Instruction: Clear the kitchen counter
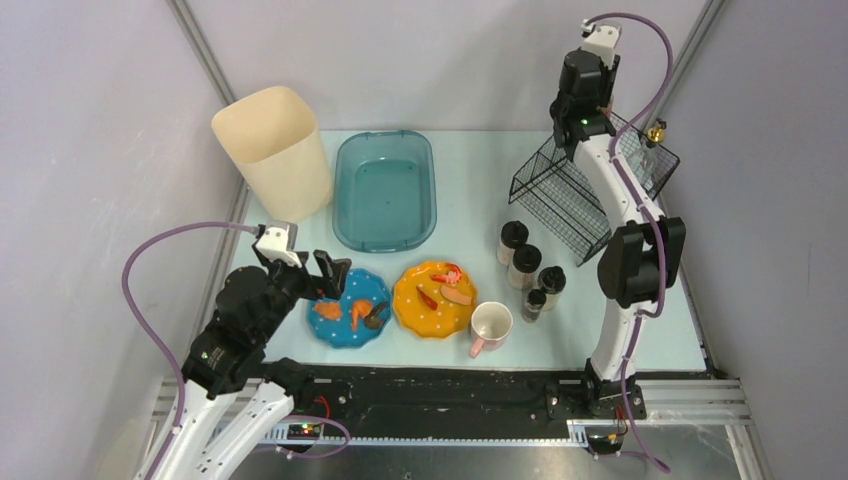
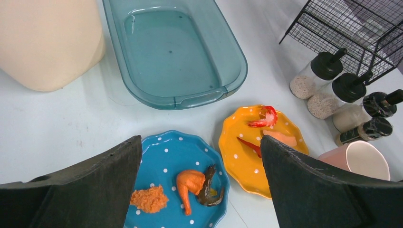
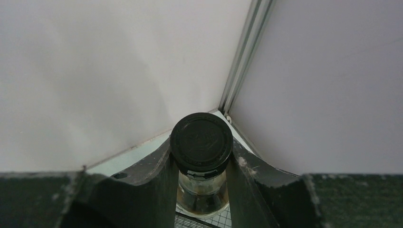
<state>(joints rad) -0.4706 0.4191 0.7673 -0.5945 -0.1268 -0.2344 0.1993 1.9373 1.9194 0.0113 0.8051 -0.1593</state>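
The pale blue kitchen counter point(image 1: 470, 200) carries a blue dotted plate point(image 1: 348, 308) and an orange dotted plate point(image 1: 434, 298), both with toy food, a pink mug point(image 1: 491, 325) and several black-capped shakers point(image 1: 527, 265). My left gripper point(image 1: 332, 275) hovers open over the blue plate point(image 2: 166, 156); nothing sits between its fingers point(image 2: 104, 180). My right gripper point(image 1: 577, 138) is raised at the back right above the wire basket point(image 1: 570, 195). In the right wrist view the right gripper point(image 3: 201, 156) is shut on a glass bottle point(image 3: 201, 140) with a black cap.
A teal basin point(image 1: 385, 190) and a cream bin point(image 1: 275, 150) stand at the back left. The basket point(image 2: 351, 28) stands upright by the right wall. Mug point(image 2: 363, 159) and shakers point(image 2: 328, 90) crowd the orange plate's point(image 2: 242, 152) right side.
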